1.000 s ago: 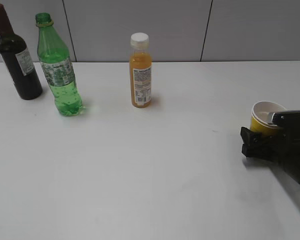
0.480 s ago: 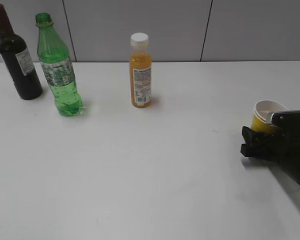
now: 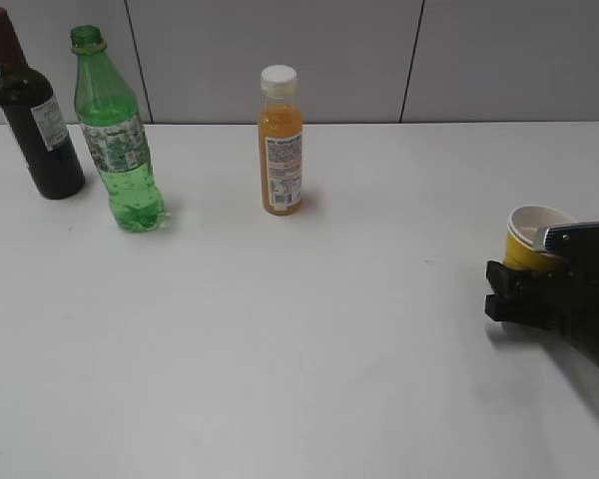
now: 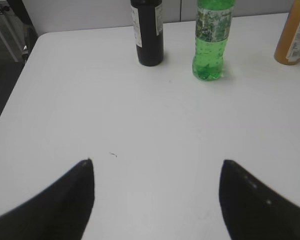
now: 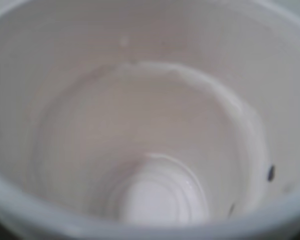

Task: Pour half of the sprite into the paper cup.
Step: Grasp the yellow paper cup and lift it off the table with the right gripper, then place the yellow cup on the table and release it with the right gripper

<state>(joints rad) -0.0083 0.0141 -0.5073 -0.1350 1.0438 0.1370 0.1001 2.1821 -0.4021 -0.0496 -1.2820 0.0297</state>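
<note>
Shifted slightly lower right since earlier: right gripper (image 3: pixel 514 289) holding yellow paper cup (image 3: pixel 532 238). Spread wide over bare table (image 4: pixel 155 130), holding nothing: left gripper (image 4: pixel 157 172). Upright at upper left: sprite (image 3: pixel 116 135).

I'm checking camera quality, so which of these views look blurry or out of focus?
Right wrist view: soft blur, filled by the paper cup's white inside. Left wrist view: the dark fingers are fuzzy, bottles fairly clear. Exterior view: sharp, evenly lit.

You're getting bright, even light w/ soft shadows on the surface (image 3: pixel 280 339); right wrist cam's blurring the paper cup (image 5: pixel 150 150) interior.
</note>
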